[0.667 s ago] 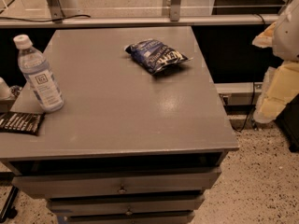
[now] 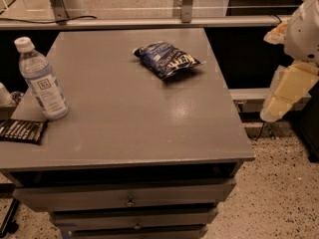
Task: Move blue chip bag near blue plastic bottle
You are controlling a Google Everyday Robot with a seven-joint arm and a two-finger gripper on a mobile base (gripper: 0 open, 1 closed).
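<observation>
Three things share the desk (image 2: pixel 149 133), and we place each by the blue plastic bottle (image 2: pixel 42 83), upright at the left edge. The gripper (image 2: pixel 281 96) hangs far right of the bottle, off the desk; it is spread open. The blue chip bag (image 2: pixel 167 59) lies well right of the bottle, farther back. We should descend over its middle, pinch its crinkly bulk, lift clear, and set it beside the bottle without toppling it or covering the dark wrapper (image 2: pixel 22 131) in front.
</observation>
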